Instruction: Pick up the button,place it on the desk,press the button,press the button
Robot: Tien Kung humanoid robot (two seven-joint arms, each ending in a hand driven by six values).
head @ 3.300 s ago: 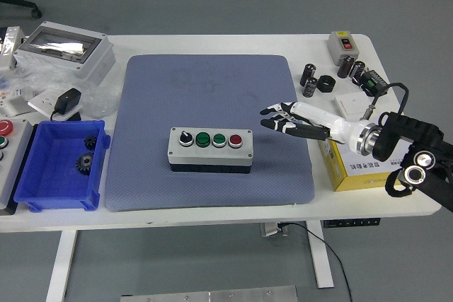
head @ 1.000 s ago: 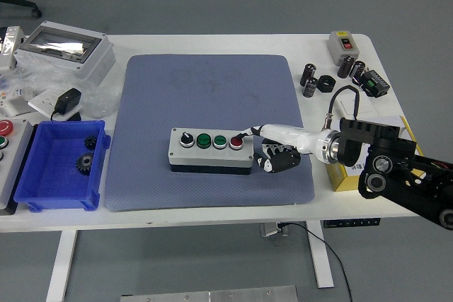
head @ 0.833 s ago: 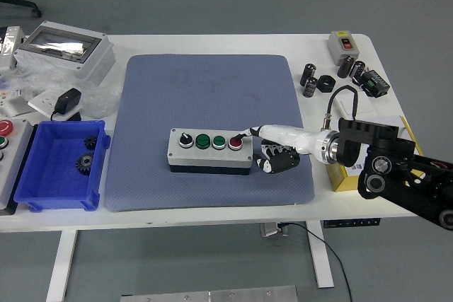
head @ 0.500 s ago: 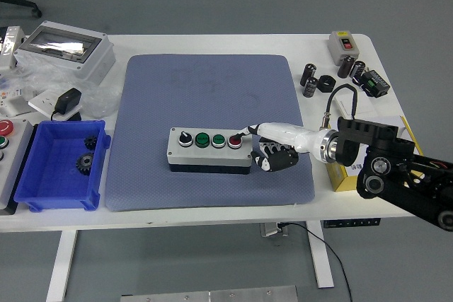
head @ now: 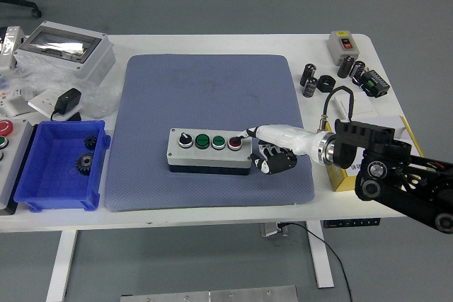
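Button box [head: 209,148] sits on the blue mat [head: 209,90] mid-desk, four controls on top. Right hand [head: 272,148]: index finger extended onto the red button [head: 235,142], other fingers curled, holding nothing. Box looks rigid, blocky, moderately heavy; best gripped by its long sides.

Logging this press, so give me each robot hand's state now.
Right robot hand: curled shut, holding nothing, index fingertip at the red button.
Left robot hand: out of view.
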